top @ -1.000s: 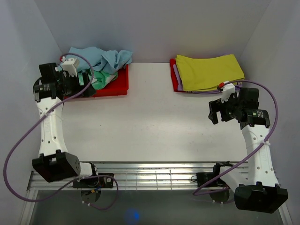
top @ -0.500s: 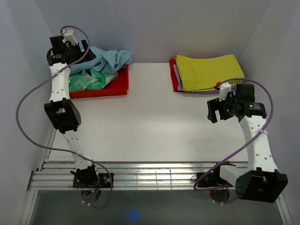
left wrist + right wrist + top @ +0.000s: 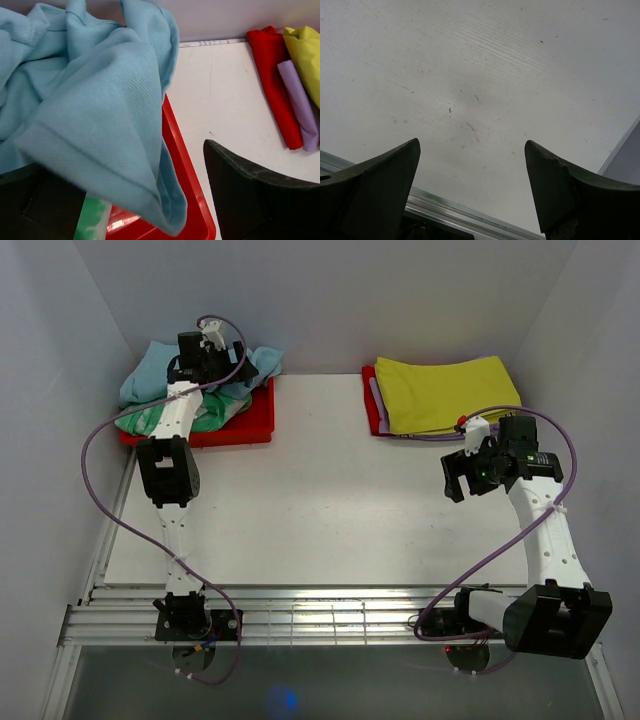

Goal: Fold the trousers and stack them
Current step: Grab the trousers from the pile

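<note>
Here, the white table [image 3: 320, 490] was seen bare beneath the right gripper [image 3: 472, 142], whose fingers were spread with nothing between them. The sky-blue trousers [image 3: 100, 110] were heaped, unfolded, on the red tray [image 3: 245, 425], bunched directly under and between the spread, unclenched fingers of the left gripper [image 3: 125, 165]. The task was judged barely begun: grasping, spreading, folding and stacking were all left.

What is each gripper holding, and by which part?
Nothing. The left gripper stands open over the trousers; the right gripper is open and empty.
</note>
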Controlling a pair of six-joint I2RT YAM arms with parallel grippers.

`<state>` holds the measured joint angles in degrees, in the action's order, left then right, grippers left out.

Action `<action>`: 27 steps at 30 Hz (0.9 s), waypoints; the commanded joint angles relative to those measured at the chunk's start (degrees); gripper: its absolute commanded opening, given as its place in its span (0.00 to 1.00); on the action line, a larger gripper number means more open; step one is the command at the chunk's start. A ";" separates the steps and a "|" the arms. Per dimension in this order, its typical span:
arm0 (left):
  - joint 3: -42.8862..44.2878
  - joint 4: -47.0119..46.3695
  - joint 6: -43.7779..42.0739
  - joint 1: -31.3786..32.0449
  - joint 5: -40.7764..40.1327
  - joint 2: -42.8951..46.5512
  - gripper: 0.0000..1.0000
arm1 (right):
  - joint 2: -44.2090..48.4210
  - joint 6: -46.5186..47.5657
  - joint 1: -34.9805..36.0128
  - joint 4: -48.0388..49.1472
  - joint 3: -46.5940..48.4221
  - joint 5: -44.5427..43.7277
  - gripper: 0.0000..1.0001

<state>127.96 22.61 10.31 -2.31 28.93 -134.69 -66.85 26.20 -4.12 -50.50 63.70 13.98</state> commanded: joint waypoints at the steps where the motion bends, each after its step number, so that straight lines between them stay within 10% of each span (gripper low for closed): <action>1: 3.95 -3.01 -1.34 1.34 -6.85 -3.90 0.98 | -0.03 1.84 -0.27 0.14 0.90 -1.58 0.90; 9: 9.49 -11.17 -3.80 1.34 -9.61 -0.76 0.00 | 0.67 2.28 -0.27 -0.21 2.92 -1.15 0.90; 27: 6.60 -14.35 6.91 9.50 12.26 39.85 0.00 | 6.29 2.28 -0.19 1.01 16.53 17.48 0.90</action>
<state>134.61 13.13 11.27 4.01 28.95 -101.93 -61.49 28.14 -4.12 -51.16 75.26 23.83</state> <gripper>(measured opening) 0.069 0.903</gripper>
